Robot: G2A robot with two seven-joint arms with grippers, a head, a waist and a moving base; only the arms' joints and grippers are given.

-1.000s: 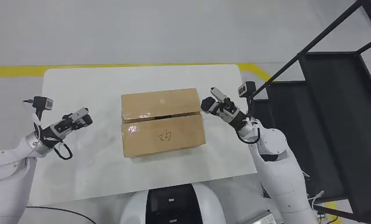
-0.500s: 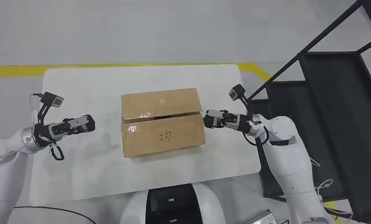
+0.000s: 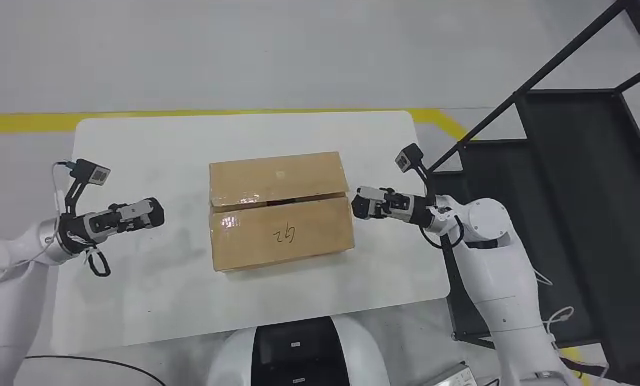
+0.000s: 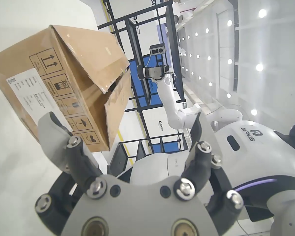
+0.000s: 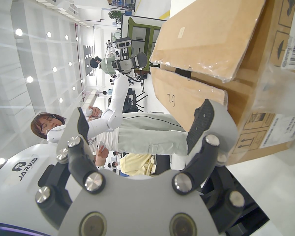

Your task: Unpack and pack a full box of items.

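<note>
A brown cardboard box (image 3: 280, 211) stands in the middle of the white table (image 3: 150, 286). Its two top flaps are folded down with a narrow dark slit between them, and one flap bears handwriting. My left gripper (image 3: 152, 213) is open, level with the box's left side and well apart from it. In the left wrist view the open gripper (image 4: 126, 128) faces the box (image 4: 59, 79). My right gripper (image 3: 361, 203) is open, close beside the box's right side. In the right wrist view one of its fingertips (image 5: 204, 119) sits near the box's (image 5: 211, 37) upper corner.
A black metal rack (image 3: 560, 186) stands just off the table's right edge, behind my right arm. A yellow line (image 3: 40, 121) runs on the floor beyond the table. Bare tabletop lies left of and in front of the box.
Both wrists have turned, and the right gripper has dropped in beside the box's right side. Over the last half second almost nothing moved.
</note>
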